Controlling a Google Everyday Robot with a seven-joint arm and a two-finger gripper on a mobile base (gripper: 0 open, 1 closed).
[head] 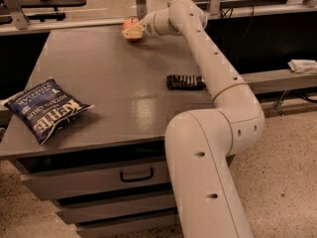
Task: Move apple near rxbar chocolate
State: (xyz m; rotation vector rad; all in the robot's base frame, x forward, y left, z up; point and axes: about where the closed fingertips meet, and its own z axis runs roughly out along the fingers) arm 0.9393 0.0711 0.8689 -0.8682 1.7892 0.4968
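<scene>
The red-orange apple [128,22] sits at the far edge of the grey table [109,78], near its back middle. My gripper [133,30] is right at the apple, its pale end covering most of the fruit. The arm reaches in from the lower right across the table. The rxbar chocolate [184,82], a dark flat bar, lies on the table's right side, partly behind the arm and well in front of the apple.
A blue Kettle chip bag [44,108] lies at the table's front left corner. Drawers [99,177] are below the tabletop. A dark bench [277,78] runs along the right, and a shelf with items stands at the back left.
</scene>
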